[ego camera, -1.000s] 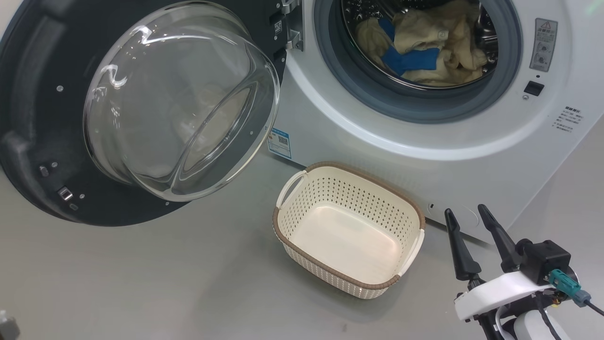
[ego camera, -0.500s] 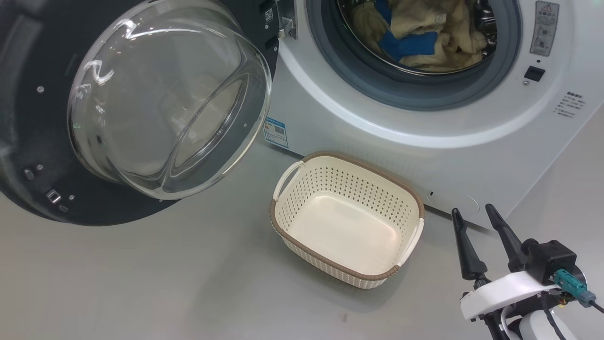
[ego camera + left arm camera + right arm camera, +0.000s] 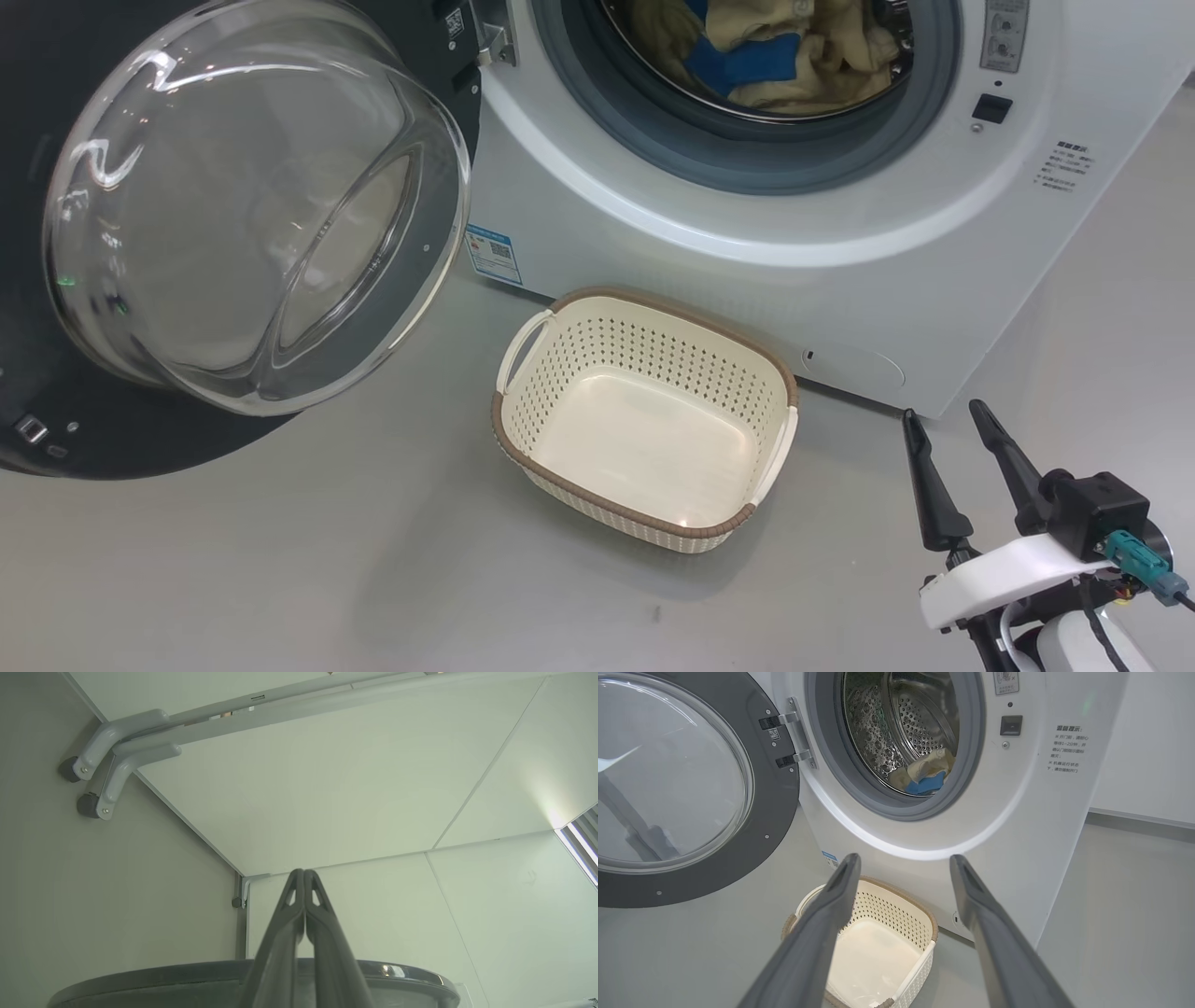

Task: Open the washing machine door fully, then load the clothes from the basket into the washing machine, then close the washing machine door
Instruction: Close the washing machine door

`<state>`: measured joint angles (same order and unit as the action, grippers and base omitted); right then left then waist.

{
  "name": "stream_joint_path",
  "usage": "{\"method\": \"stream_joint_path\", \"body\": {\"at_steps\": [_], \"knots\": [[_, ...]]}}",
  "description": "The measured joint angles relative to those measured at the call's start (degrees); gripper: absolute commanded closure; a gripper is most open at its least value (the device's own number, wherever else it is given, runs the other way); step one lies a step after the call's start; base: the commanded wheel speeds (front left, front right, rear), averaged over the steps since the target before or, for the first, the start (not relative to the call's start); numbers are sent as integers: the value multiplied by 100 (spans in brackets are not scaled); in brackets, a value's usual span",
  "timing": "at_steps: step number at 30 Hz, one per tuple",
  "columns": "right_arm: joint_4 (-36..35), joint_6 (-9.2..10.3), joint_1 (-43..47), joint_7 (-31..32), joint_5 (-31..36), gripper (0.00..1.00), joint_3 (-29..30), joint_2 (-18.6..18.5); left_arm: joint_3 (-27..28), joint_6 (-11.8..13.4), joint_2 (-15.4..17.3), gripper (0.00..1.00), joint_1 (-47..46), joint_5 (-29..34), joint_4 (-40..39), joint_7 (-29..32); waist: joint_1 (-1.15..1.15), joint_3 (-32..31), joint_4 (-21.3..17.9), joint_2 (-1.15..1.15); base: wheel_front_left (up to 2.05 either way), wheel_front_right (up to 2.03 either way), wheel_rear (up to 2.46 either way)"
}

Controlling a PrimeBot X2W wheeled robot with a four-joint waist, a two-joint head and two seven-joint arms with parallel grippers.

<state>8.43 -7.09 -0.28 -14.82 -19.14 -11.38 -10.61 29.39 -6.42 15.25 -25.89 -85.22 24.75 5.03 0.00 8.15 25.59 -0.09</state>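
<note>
The washing machine (image 3: 747,271) stands with its porthole uncovered. The washing machine door (image 3: 425,187) is swung out to the left, its clear glass bulge facing me. Cream-yellow and blue clothes (image 3: 761,61) lie in the steel drum. The basket (image 3: 653,303) sits on the floor in front of the machine with nothing in it. My right gripper (image 3: 943,413) hovers open and holds nothing, right of the basket. In the right wrist view the right gripper (image 3: 904,858) spreads above the basket (image 3: 896,910), facing the clothes (image 3: 924,777) and the door (image 3: 777,793). My left gripper (image 3: 303,873) is shut on nothing.
Smooth grey floor (image 3: 280,560) runs around the basket and under the door. In the left wrist view, pale panels and two grey caster legs (image 3: 100,756) lie ahead, and a dark curved rim (image 3: 140,980) crosses the bottom. A dim shape (image 3: 644,833) shows through the door glass.
The head camera has moved, so the machine, door and basket sit further left in the picture. My right gripper stays open in the same corner. Nothing was picked up or let go.
</note>
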Motion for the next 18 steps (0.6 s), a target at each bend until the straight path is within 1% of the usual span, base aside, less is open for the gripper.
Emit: {"method": "stream_joint_path", "body": {"at_steps": [3, 7, 13, 18], "knots": [[-1, 0, -3, 0, 0, 0, 1, -18, -13, -5, 53, 100, -40, -169, 43, 197, 0, 36, -83, 0, 0, 0, 0], [-1, 0, -7, 0, 0, 0, 19, -34, -21, -7, 213, 100, -81, -219, 144, 411, 0, 63, -187, 0, 0, 0, 0], [-7, 0, -9, 0, 0, 0, 21, -65, -177, -7, 350, 100, -85, -226, 145, 737, 0, 73, -310, 0, 0, 0, 0], [-12, 0, -9, 0, 0, 0, 12, -105, -212, -7, 516, 100, -82, -223, 104, 870, 0, 109, -380, 0, 0, 0, 0]]}}
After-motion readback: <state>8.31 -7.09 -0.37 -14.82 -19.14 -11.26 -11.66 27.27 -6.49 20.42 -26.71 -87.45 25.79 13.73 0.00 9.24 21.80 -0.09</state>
